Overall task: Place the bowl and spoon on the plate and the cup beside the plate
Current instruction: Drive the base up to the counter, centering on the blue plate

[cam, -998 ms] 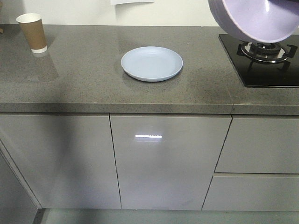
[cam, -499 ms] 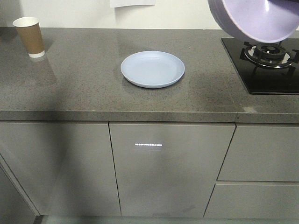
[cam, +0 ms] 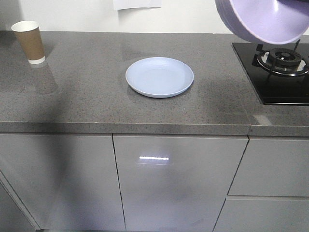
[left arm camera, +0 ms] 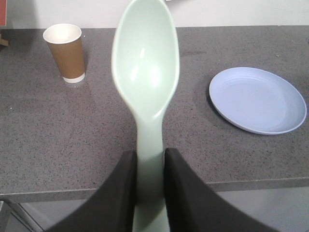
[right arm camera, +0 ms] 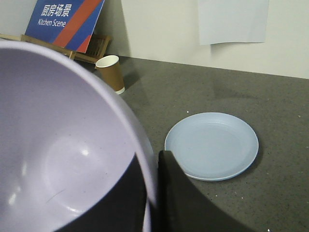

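The pale blue plate (cam: pixel 160 76) lies empty on the grey counter (cam: pixel 96 96); the wrist views also show this plate (left arm camera: pixel 257 99) (right arm camera: pixel 211 145). The brown paper cup (cam: pixel 29 41) (left arm camera: pixel 66 52) (right arm camera: pixel 111 73) stands upright at the counter's far left. My left gripper (left arm camera: pixel 149 166) is shut on the handle of the mint-green spoon (left arm camera: pixel 146 67), which points forward above the counter. My right gripper (right arm camera: pixel 150 181) is shut on the rim of the lavender bowl (right arm camera: pixel 58 145), held in the air at the upper right, above the stove; the bowl (cam: pixel 263 19) is tilted. Neither gripper shows in the front view.
A black gas hob (cam: pixel 282 72) with a burner sits at the counter's right end. A blue and red sign (right arm camera: pixel 63 17) stands on a wooden easel beside the cup. A paper sheet (right arm camera: pixel 232 20) hangs on the wall. Grey cabinet doors (cam: pixel 174 183) run below the counter edge.
The front view has shifted: counter, plate and hob have slid lower in the frame and look slightly larger. The bowl stays at the upper right.
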### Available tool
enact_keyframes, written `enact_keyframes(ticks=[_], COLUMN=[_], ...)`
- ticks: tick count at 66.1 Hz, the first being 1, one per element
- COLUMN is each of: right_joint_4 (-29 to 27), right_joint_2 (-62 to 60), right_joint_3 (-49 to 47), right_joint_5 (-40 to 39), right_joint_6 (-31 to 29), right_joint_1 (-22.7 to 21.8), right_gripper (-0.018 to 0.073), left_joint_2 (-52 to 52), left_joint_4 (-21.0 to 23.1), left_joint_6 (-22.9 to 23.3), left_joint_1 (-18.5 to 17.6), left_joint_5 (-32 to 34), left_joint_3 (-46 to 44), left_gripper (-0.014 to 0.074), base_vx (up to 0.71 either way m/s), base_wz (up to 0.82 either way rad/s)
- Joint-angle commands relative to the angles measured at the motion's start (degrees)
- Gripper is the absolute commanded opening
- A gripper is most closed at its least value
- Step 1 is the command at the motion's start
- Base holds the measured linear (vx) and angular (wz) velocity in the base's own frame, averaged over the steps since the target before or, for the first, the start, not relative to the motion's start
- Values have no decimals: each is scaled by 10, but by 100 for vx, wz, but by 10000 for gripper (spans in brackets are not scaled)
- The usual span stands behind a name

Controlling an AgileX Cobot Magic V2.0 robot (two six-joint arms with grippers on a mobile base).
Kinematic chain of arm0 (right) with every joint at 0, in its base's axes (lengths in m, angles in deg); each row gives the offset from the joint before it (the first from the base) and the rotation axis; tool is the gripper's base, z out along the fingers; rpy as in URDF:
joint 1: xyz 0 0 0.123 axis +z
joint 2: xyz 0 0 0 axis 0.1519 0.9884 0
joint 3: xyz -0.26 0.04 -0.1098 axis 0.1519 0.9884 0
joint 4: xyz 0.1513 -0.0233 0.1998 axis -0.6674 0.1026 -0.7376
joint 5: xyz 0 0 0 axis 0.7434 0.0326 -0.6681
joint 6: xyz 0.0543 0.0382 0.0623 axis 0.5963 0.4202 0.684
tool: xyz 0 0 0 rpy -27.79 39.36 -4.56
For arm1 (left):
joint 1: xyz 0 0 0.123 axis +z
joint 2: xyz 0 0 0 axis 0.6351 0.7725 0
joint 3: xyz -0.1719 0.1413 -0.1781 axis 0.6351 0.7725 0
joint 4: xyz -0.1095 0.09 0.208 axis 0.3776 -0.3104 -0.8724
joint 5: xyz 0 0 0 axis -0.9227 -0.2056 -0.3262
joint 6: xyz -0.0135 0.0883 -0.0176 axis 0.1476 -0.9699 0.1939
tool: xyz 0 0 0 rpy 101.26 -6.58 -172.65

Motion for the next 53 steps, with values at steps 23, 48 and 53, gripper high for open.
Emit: enact_keyframes(ticks=[23, 48, 53], right_joint_4=[-33, -33, -33], right_joint_2=[-14, -14, -14], right_joint_3=[-16, -16, -16], right_joint_5=[-24, -24, -24], right_joint_6=[-5, -5, -5], right_joint_1=[-1, -1, -1], right_gripper=[-10, -10, -10], left_joint_2=[-10, -10, -10], left_joint_4=[4, 4, 4], left_joint_6=[4, 4, 4], left_joint_1=[0, 0, 0], left_joint_5=[37, 37, 37], left_joint_3=[-16, -16, -16], left_gripper=[-6, -6, -6], base_vx=[7, 6, 5], base_wz=[4, 5, 4])
